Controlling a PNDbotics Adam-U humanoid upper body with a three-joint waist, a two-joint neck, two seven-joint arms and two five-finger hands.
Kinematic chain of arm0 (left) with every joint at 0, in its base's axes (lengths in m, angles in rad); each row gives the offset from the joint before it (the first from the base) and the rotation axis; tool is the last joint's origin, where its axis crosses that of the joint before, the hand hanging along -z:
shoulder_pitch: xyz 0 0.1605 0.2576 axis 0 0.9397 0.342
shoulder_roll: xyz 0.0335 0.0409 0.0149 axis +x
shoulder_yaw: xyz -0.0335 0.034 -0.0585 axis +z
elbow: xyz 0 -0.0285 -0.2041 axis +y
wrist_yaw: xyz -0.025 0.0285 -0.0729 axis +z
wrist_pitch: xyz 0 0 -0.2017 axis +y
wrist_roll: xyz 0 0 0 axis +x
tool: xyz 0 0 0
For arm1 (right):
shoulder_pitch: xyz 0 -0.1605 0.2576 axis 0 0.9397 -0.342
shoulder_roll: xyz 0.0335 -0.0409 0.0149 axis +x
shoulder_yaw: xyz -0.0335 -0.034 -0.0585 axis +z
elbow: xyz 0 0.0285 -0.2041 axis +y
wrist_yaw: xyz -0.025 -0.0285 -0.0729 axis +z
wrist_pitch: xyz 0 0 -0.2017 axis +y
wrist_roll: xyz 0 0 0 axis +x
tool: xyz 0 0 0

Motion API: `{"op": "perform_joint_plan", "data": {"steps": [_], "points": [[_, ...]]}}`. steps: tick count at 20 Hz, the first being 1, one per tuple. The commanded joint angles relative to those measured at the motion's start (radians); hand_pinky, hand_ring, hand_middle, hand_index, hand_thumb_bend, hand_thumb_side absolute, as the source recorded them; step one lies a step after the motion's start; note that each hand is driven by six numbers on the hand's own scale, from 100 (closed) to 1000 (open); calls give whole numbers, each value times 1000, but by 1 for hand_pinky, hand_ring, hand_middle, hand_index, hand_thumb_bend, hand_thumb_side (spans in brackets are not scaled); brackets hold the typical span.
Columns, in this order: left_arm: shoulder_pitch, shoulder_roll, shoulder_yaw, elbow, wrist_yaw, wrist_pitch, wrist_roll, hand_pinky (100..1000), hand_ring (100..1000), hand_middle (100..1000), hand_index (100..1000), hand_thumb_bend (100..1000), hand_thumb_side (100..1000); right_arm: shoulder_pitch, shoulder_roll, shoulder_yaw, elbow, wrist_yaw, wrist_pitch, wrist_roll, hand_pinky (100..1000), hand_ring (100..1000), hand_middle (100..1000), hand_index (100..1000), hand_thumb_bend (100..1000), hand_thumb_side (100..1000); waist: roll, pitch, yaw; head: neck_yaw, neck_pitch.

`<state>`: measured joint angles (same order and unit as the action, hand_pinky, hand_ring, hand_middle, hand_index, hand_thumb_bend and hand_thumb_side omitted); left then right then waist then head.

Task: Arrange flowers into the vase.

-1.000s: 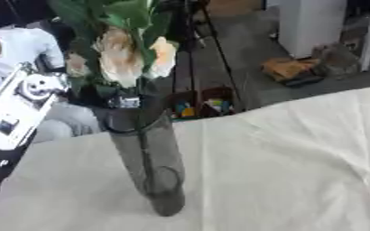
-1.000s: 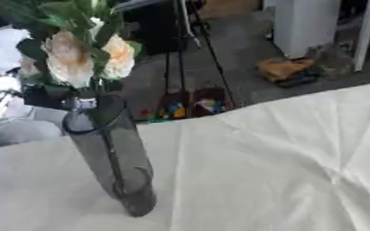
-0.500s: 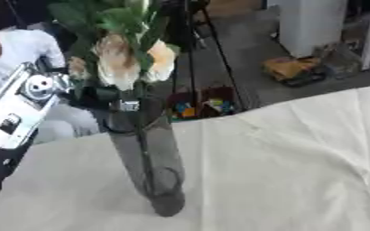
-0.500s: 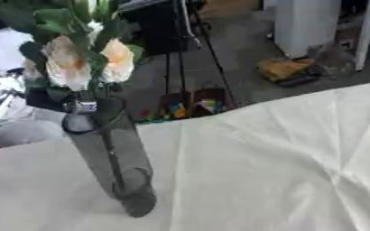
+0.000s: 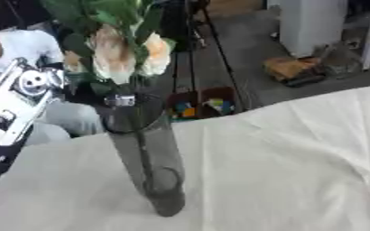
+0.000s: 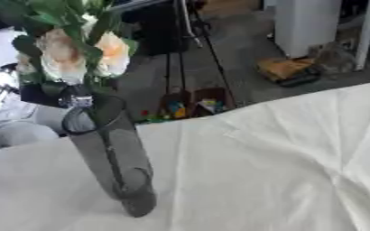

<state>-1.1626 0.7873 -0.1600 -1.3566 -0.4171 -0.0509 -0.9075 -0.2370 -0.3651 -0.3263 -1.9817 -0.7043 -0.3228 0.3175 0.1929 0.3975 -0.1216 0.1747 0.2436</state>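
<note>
A tall dark glass vase (image 5: 150,167) stands tilted on the white-clothed table (image 5: 283,171). A bunch of cream and peach flowers (image 5: 123,54) with green leaves sits above its rim, and the stems reach down inside the glass. My left hand (image 5: 81,89), black at the end of a silver forearm (image 5: 14,106), is curled round the stems just above the rim on the left. A small silver tag (image 5: 118,100) shows at the stems. The right hand appears in neither view.
The white cloth is creased at the right (image 6: 338,167). Beyond the table's far edge are a tripod (image 6: 192,54), a box of small coloured things (image 5: 200,104) on the floor and a seated person (image 5: 22,49) at the upper left.
The bunch and my left hand have drifted very slightly to the left. The vase stands where it was.
</note>
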Motion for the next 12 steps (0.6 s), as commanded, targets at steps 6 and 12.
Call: {"op": "perform_joint_plan", "data": {"steps": [6,12], "points": [[-10,64,4,-22,25,-21,1,1000,1000,1000,1000,413,1000,-3,-14,-8,-18,10,5,-6,605,722,594,736,100,1000,-8,-24,4,-3,-6],[-18,60,-13,-3,20,-62,1,1000,1000,1000,1000,371,1000,-3,-15,-6,-18,10,9,-7,604,721,592,736,100,1000,-6,-22,4,-2,-11]]}}
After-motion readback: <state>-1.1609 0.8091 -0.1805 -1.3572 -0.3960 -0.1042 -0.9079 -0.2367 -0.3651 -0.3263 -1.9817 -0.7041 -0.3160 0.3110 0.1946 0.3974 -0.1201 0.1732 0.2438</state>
